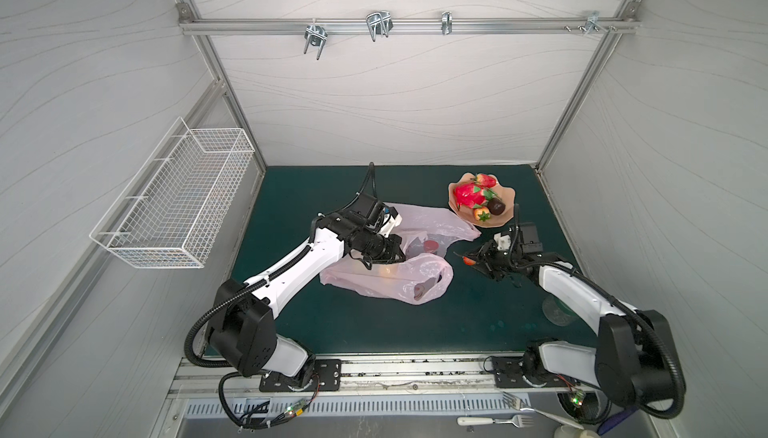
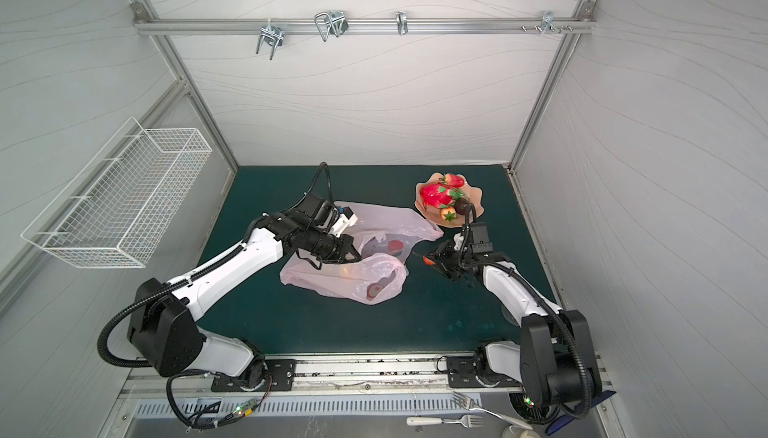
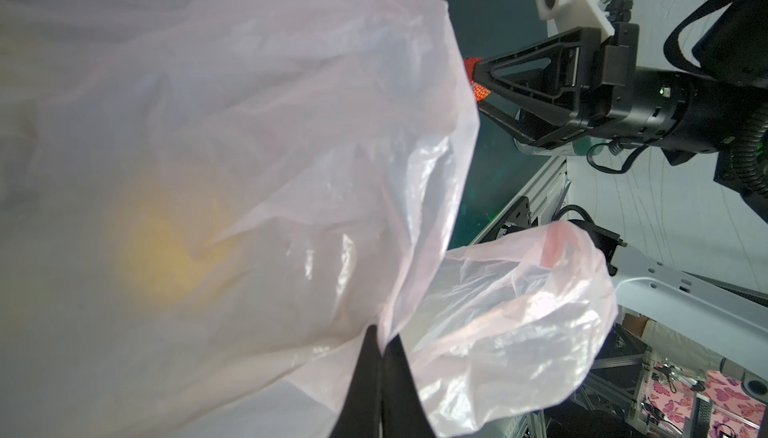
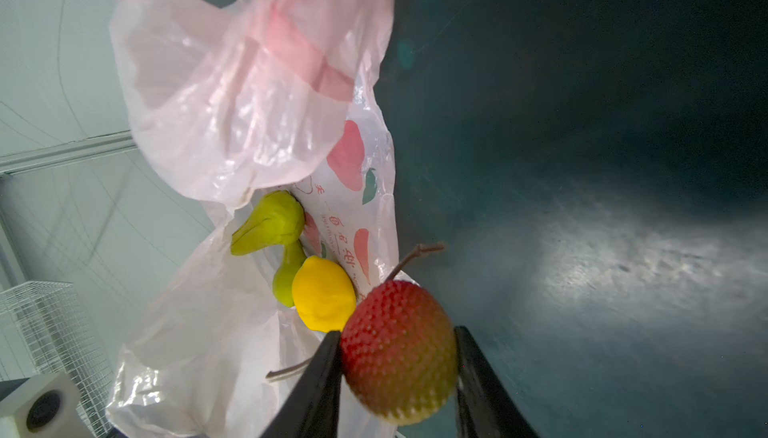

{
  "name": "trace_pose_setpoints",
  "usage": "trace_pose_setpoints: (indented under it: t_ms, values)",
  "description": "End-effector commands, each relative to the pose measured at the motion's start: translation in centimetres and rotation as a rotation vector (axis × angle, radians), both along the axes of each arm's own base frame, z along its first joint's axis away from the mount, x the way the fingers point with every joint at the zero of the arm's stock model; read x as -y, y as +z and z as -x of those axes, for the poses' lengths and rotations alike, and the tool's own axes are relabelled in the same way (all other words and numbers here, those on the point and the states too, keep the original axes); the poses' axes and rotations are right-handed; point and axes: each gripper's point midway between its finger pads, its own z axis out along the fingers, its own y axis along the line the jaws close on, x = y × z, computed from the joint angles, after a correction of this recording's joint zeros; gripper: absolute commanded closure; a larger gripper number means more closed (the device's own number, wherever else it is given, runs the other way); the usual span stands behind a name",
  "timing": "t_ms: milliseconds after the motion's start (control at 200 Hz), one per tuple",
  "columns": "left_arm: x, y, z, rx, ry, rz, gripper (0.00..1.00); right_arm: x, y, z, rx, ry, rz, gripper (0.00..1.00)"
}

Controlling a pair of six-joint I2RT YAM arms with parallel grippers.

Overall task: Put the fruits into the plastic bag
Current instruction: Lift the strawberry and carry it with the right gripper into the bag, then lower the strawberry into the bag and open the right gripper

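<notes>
Since the thin, translucent, pale pink plastic bag point(image 1: 382, 286) lay crumpled with its mouth turned to the right arm's side, the coming move depended on that opening. Behind the bag and to its right, the peach-coloured wavy-edged plate point(image 1: 509, 201) carried several toy fruits point(image 1: 478, 197). The left gripper point(image 3: 380, 338), its fingers pressed together on the bag's rim, held the mouth lifted. The right gripper point(image 1: 471, 260) hung just beside the mouth, pinching a red, bumpy, round toy fruit point(image 4: 399, 348), whose brown stem pointed forward to the bag. Inside the bag lay a yellow lemon point(image 4: 324, 294) and green pears point(image 4: 270, 224). The right arm was, I judged, the nearer one.
</notes>
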Motion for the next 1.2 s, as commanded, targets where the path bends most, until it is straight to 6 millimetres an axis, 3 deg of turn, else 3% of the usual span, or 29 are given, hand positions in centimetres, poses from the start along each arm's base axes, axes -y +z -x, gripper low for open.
trace_pose_setpoints:
  t_ms: [0, 330, 860, 1195]
  values:
    - [0.4, 1.7, -0.3, 0.05, -0.013, 0.039, 1.0, -1.6, 0.4, -0.7, 0.01, -0.005, -0.063, 0.87]
    - [0.7, 2.0, -0.4, 0.055, -0.019, 0.047, 1.0, -4.9, -0.2, -1.1, -0.009, 0.032, -0.112, 0.88]
    - [1.0, 3.1, -0.5, 0.072, -0.021, 0.061, 1.0, -13.6, -0.6, -1.7, -0.036, 0.155, -0.18, 0.89]
    - [1.1, 3.6, -0.6, 0.08, -0.023, 0.071, 1.0, -18.0, -1.0, -1.6, -0.061, 0.23, -0.214, 0.89]
